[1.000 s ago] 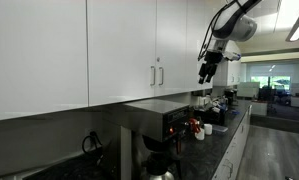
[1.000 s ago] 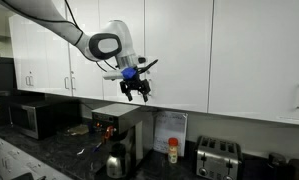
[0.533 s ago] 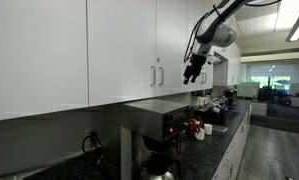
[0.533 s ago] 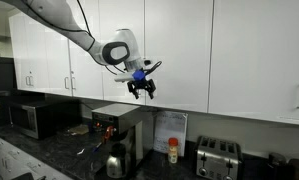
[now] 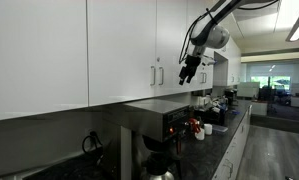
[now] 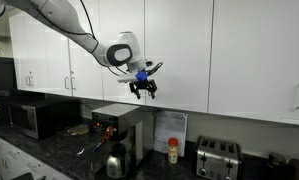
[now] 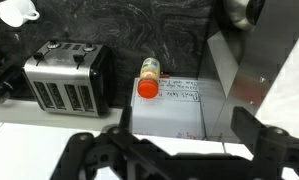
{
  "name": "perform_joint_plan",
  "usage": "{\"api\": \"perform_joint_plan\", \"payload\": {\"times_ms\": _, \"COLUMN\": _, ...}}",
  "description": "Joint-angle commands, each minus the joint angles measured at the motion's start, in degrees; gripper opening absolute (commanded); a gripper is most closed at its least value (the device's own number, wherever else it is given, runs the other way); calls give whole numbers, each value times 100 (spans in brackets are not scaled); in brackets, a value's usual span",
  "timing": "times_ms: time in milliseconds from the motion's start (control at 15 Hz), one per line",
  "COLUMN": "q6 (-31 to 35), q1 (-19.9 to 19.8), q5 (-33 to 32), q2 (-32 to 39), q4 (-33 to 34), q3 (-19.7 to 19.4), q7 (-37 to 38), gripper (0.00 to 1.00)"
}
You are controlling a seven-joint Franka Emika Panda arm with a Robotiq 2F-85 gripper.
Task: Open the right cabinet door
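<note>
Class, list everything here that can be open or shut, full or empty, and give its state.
gripper: open, holding nothing
right cabinet door: shut
left cabinet door: shut
toaster: slots empty
orange-capped bottle: capped, upright
microwave: door shut

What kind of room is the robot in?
Probably an office kitchen or break room: white wall cabinets hang over a dark counter holding a toaster, a coffee machine and a microwave.
</note>
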Motion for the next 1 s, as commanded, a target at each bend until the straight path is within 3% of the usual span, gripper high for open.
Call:
{"api": "perform_joint_plan", "payload": {"times_ms": 0, "q6": -8, "q1": -181, "q5": -23, "q2": -3, "q4": 5, "q3": 187, "q7": 26, "gripper": 100}}
{"api": "perform_joint_plan", "payload": {"times_ms": 400, "q6": 2, "q1": -188, "q5": 163, "q2": 98, "q4": 137, "q3": 261, "q7": -262, "gripper": 100}}
{"api": "perform_joint_plan", "payload": {"times_ms": 933, "q6": -51, "q1": -306, "q5": 539, "q2": 859, "q4": 1228, "q3": 504, "q7": -647, "gripper": 100}}
